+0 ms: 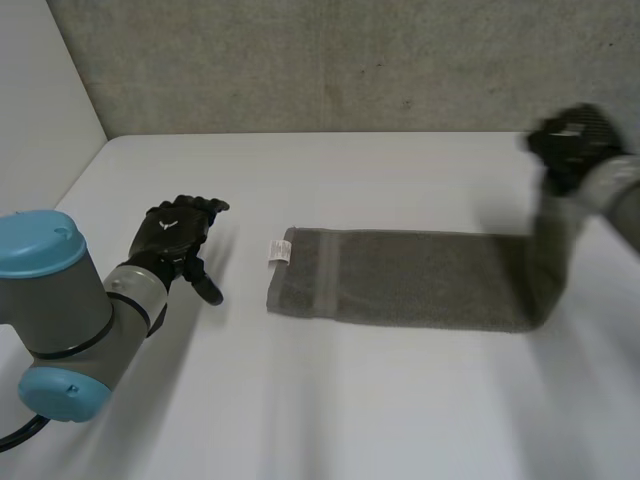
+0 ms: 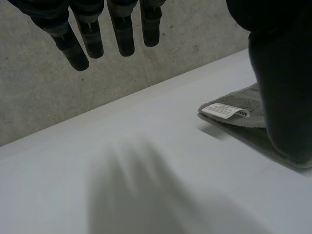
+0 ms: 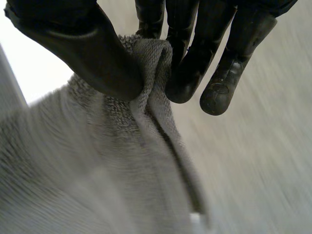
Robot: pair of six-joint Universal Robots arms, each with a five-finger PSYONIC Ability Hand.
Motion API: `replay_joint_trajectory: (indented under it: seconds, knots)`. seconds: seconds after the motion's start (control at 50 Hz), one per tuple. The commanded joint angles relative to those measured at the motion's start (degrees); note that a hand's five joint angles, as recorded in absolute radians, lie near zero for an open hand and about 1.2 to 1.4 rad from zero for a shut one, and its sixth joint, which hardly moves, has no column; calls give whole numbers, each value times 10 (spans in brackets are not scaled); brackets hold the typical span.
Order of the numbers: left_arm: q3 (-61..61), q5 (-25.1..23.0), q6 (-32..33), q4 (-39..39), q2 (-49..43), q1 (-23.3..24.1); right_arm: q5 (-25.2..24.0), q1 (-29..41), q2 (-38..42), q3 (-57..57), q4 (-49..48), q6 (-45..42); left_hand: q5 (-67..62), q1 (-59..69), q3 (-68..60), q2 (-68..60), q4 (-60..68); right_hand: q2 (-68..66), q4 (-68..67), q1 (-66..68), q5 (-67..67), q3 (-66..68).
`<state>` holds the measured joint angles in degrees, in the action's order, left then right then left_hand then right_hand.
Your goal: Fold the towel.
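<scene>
You see R hand (image 1: 572,142) pinching towel (image 1: 400,278) end, raised nr table (image 1: 330,400) right edge; L hand (image 1: 176,234) fingers straight, spread, off towel.

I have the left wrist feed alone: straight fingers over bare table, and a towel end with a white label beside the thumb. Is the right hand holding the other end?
Observer: Yes. The right hand pinches the towel edge between thumb and fingers.
Operator: Is that end off the table?
Observer: It is. In the head view it hangs from the raised hand, while the rest lies flat as a long strip on the table, out to the label.
Operator: Does my left hand touch the label end?
Observer: No. The left hand is apart from it, with bare table between.
</scene>
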<state>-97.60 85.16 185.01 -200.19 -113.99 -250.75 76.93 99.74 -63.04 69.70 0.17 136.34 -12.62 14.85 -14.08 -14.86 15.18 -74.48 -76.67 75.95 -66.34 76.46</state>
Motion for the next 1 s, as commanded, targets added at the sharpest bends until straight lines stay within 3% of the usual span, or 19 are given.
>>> replay_joint_trajectory:
  seconds: [0.02,0.06,0.08,0.1,0.14,0.22,0.24,0.26,0.32,0.36,0.6,0.64,0.68,0.7,0.74,0.76,0.78,0.82,1.0]
  knots:
    - [0,-1,1,0,-1,3,-1,230,65,-8,-54,22,124,-46,39,46,-50,-55,-33,41,-37,35]
    - [0,-1,1,0,-2,4,0,263,87,-8,-63,23,124,-46,39,46,-50,-55,-33,41,-37,35]
    - [0,-2,1,0,-4,5,7,289,106,-8,-66,23,124,-46,39,46,-50,37,59,-52,56,-57]
    - [0,-2,1,0,-4,5,7,289,106,-8,-66,23,124,-46,39,46,-50,38,60,-53,57,-58]
    - [0,-1,2,0,-5,5,11,308,121,3,-65,24,124,-46,39,46,-50,278,300,-293,297,-298]
    - [-4,-2,2,0,-5,5,12,304,121,19,-62,27,124,-46,39,46,-50,366,388,-381,385,-386]
    - [-6,-3,2,0,-5,5,16,300,115,32,-62,30,124,-46,39,46,-50,483,505,-498,502,-503]
    - [-6,-3,2,0,-5,5,16,300,115,33,-62,31,124,-46,39,46,-50,484,506,-499,503,-504]
    - [-6,-3,2,0,-5,5,37,257,77,62,-58,49,124,-46,39,46,-50,593,615,-608,612,-613]
    - [-5,-3,2,-1,-5,6,53,182,33,105,-55,79,124,-46,39,46,-50,645,667,-659,663,-665]
    - [6,-3,4,-6,-9,39,16,80,-9,272,-77,120,124,-46,39,46,-50,645,667,-659,663,-665]
    - [5,-3,4,-9,-10,45,12,71,-6,286,-90,120,124,-46,39,46,-50,580,602,-595,599,-600]
    - [5,-3,4,-11,-11,51,9,55,-5,305,-116,120,124,-46,39,46,-50,384,406,-399,403,-404]
    - [5,-3,4,-13,-11,56,9,55,-5,305,-116,120,124,-46,39,46,-50,383,405,-398,402,-403]
    - [4,-2,4,-13,-11,59,9,43,-5,313,-130,122,124,-46,39,46,-50,137,159,-152,156,-157]
    - [3,-2,4,-13,-11,61,9,43,-5,313,-130,122,124,-46,39,46,-50,136,158,-151,155,-156]
    - [2,-2,4,-13,-9,61,9,38,-5,313,-133,125,124,-46,39,46,-50,-4,18,-11,15,-16]
    - [2,0,4,-12,-5,61,11,32,-8,314,-133,125,124,-46,39,46,-50,-55,-33,40,-36,35]
    - [6,2,1,-6,20,77,8,-7,-86,353,-106,100,124,-46,39,46,-50,-55,-33,41,-37,35]
